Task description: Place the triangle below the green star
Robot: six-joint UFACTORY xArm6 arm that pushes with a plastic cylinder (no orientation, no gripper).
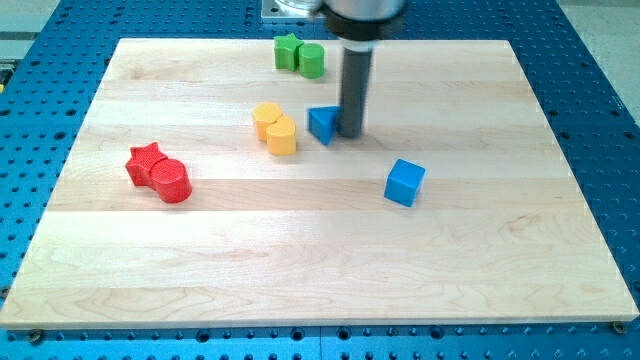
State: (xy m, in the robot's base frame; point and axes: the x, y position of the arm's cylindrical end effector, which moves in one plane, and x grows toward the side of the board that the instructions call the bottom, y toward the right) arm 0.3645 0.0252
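Blue triangle (322, 124) — against my tip (351, 132)

The board (320, 280) lies flat, filling most of the view. The tip (350, 133) of the rod stands just right of the blue triangle (322, 124), touching or nearly touching it, near the board's middle toward the view's top. Left of the triangle sit the yellow block (266, 117) and yellow heart (282, 136), touching each other, the heart lower and to the right. At the top edge, above the triangle, the green star (288, 51) sits with the green cylinder (312, 60) touching its right side. Far left lie the red star (146, 163) and red cylinder (173, 181), touching. The blue cube (404, 182) sits alone, lower right of the tip
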